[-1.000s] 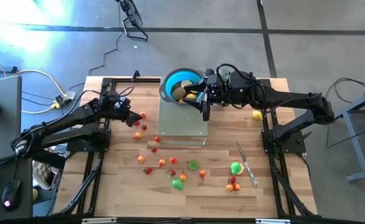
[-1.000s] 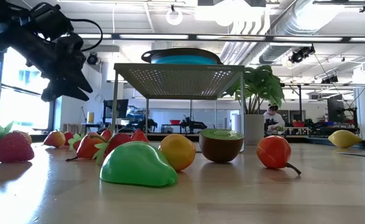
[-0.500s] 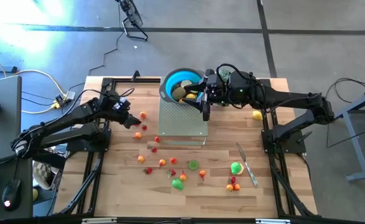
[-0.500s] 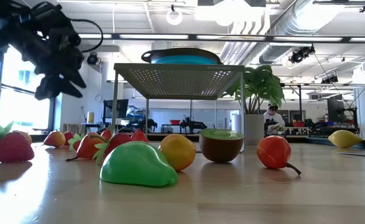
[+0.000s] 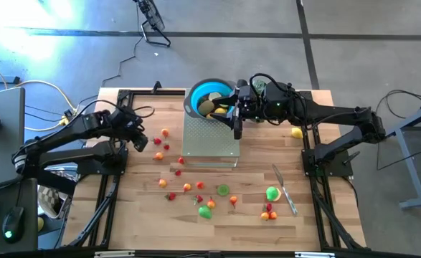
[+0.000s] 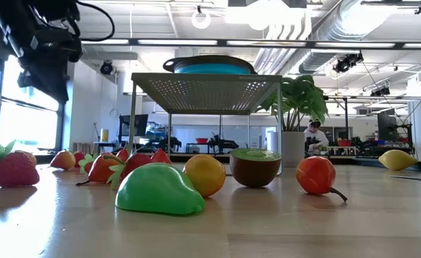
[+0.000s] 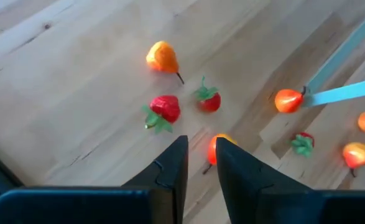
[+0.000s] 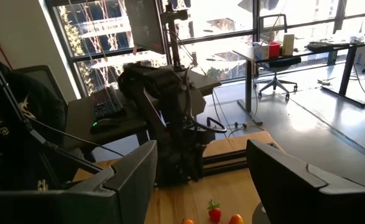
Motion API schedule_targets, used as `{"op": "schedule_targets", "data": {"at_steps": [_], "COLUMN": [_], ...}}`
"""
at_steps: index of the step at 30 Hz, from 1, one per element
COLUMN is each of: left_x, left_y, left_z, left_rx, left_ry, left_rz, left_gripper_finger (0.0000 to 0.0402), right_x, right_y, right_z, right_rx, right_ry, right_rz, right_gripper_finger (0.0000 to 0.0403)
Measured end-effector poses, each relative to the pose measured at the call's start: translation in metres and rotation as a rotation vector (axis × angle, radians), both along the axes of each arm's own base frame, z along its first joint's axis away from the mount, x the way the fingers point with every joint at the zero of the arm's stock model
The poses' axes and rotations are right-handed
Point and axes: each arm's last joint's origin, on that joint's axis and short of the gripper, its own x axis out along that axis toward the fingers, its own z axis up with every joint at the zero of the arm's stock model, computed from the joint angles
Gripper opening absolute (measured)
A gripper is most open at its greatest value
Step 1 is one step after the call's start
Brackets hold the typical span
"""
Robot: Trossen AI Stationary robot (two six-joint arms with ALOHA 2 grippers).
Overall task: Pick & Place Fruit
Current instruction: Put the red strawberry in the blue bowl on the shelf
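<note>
Tabletop fruit [image 7: 165,108] beyond left hand [image 7: 201,163]

The left arm reaches in from nine o'clock, its left gripper [image 5: 140,141] hanging above the worktop with the fingers [image 7: 170,171] drawn close, only a narrow gap between them. The right arm stretches in from three o'clock toward twelve o'clock, its right gripper [image 5: 237,122] pointing sideways with the fingers [image 8: 132,177] spread wide.
</note>
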Motion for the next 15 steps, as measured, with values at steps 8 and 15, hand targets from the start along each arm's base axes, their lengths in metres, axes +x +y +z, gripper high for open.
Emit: {"op": "schedule_targets", "data": {"at_steps": [8, 15], "left_x": [0.008, 0.028], "left_y": [0.004, 0.013], "left_z": [-0.014, -0.018], "left_rx": [0.007, -0.031], "left_ry": [0.077, 0.037], "left_rz": [-0.043, -0.037], "left_gripper_finger": [0.0079, 0.0147], "right_x": [0.000, 0.000], "right_y": [0.000, 0.000], "right_z": [0.000, 0.000], "right_rx": [-0.026, -0.026], "right_ry": [0.003, 0.003], "right_rz": [0.001, 0.001], "right_gripper_finger": [0.0239, 0.0239]}}
